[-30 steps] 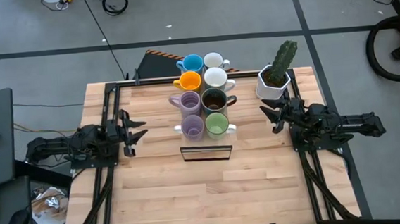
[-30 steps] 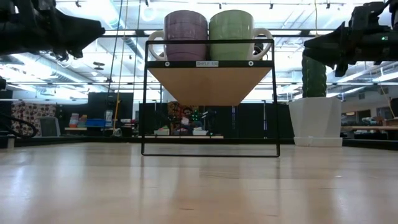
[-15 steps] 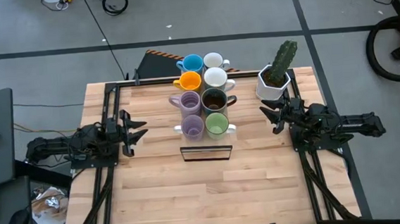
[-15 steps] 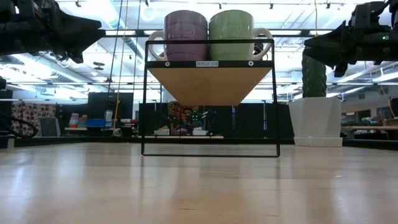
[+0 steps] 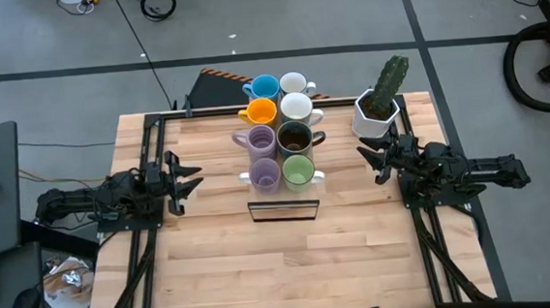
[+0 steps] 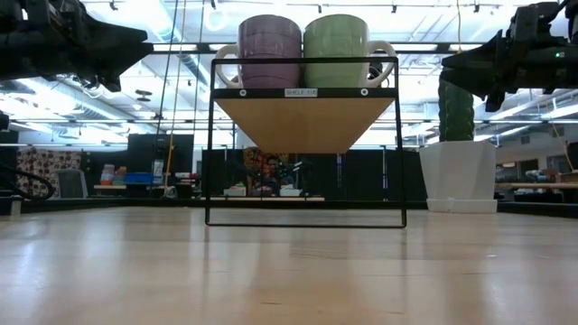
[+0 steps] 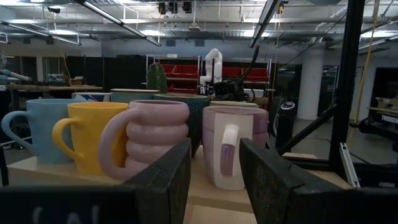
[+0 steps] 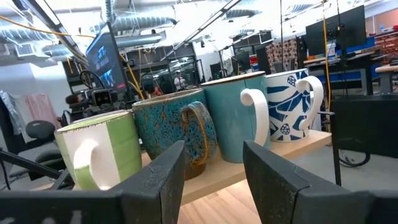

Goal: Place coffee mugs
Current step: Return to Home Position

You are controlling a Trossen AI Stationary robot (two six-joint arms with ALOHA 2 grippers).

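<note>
Pale wooden boards make up the table (image 5: 264, 271), and a black-framed shelf (image 5: 283, 210) stands toward its far side. We count all eight coffee mugs (image 5: 296, 105) on that shelf, packed in two rows of four. The green mug (image 5: 298, 172) and a lavender mug (image 5: 265, 174) are at the near end. The left claw (image 5: 189, 178) sits at the table's left side and the right claw (image 5: 369, 163) at the right, near the cactus pot (image 5: 374, 116). Both are spread and hold nothing. We judge the mugs rigid, glazed and slick, fairly weighty and breakable. With so little room between them, we would pinch a mug's wall at the rim from above, on its outer side beside the handle.
</note>
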